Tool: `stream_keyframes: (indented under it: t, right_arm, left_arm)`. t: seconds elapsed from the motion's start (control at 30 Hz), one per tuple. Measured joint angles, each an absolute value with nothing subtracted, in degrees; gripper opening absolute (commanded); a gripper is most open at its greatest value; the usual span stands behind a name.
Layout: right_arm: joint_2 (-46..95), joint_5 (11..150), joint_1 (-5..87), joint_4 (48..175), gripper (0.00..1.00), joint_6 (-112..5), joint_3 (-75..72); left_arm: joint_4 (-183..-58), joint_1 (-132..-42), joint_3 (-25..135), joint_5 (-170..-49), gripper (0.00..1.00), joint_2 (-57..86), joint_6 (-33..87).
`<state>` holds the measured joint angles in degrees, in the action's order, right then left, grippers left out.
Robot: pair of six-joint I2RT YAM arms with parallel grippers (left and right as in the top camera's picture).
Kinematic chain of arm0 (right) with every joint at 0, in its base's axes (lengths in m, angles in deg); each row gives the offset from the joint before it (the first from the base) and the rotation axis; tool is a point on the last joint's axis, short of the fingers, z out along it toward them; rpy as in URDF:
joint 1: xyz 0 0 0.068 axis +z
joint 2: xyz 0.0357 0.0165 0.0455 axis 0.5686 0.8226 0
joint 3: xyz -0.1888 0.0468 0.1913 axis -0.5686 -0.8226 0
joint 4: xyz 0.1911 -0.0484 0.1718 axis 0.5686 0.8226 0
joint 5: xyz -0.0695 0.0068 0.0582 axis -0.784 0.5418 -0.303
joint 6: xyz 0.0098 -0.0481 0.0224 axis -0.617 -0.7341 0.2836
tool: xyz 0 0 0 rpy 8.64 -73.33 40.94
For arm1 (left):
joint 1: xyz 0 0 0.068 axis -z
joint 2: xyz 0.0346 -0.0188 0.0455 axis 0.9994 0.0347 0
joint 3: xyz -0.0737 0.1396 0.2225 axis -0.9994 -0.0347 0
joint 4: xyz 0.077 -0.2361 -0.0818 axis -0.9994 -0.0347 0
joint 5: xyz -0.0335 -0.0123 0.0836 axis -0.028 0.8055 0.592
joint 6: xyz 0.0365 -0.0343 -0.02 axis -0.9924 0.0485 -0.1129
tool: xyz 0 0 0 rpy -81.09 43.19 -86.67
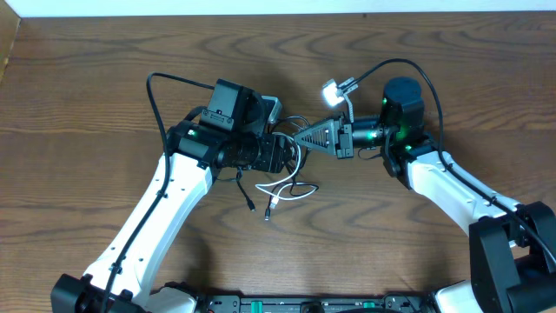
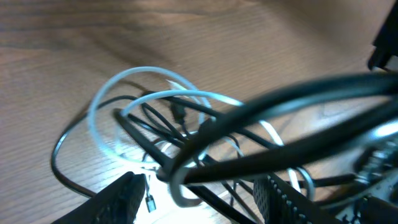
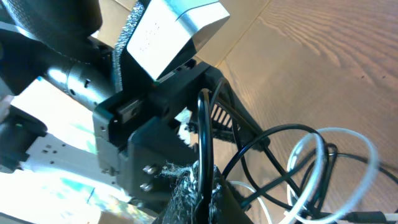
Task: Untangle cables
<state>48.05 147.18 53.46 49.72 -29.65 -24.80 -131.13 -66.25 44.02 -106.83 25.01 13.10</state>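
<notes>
The black cable (image 1: 246,193) and the white cable (image 1: 295,193) lie tangled in loose loops at the table's middle, with their plug ends toward the front. My right gripper (image 1: 300,136) is shut on a strand of the black cable (image 3: 202,124) and holds it in a slack, bent loop above the tangle; the fingertips (image 3: 202,177) pinch it. My left gripper (image 1: 285,155) is open right over the tangle. Its fingers (image 2: 200,182) straddle the lifted black strand (image 2: 298,99), with the white loop (image 2: 99,106) and black loops (image 2: 59,155) on the wood below. The white cable (image 3: 373,155) lies below the right gripper too.
The wooden table (image 1: 104,69) stretches to a white wall at the far edge. The two grippers are nearly touching at centre. The left arm's thick black cable (image 1: 156,96) arcs up on the left; the right arm's cable (image 1: 408,63) arcs above it.
</notes>
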Motion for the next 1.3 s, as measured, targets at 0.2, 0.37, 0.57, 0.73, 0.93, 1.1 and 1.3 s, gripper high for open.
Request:
stream_keyframes:
  t: [0.2, 0.37, 0.57, 0.73, 0.93, 1.1, 1.3]
  right_arm:
    - [48.05, 149.59, 53.30, 49.77, 0.01, -27.46, -24.80]
    - [48.05, 151.71, 53.30, 49.72, 0.01, -26.46, -24.80]
    - [48.05, 152.45, 53.30, 49.72, 0.01, -25.76, -24.80]
    - [48.05, 152.47, 53.30, 49.90, 0.02, -25.80, -24.80]
    - [48.05, 151.36, 53.28, 56.74, 0.13, -27.29, -24.78]
    - [48.05, 143.64, 53.22, 69.74, 0.34, -31.09, -24.67]
    - [48.05, 123.71, 53.20, 86.44, 0.35, -35.33, -24.78]
  left_arm:
    - [-127.13, -66.25, 44.02, -104.65, 0.61, 25.01, 13.14]
    - [-122.14, -66.25, 44.02, -104.06, 0.60, 25.01, 14.30]
    - [-122.84, -66.25, 44.02, -104.74, 0.07, 25.01, 14.96]
    - [-123.58, -66.27, 44.02, -107.51, 0.08, 25.01, 14.94]
    - [-123.63, -66.32, 44.02, -109.04, 0.07, 22.69, 14.92]
    - [-122.36, -66.36, 44.21, -110.05, 0.07, 15.28, 14.92]
    - [-121.90, -66.36, 45.00, -110.61, 0.07, 7.76, 14.94]
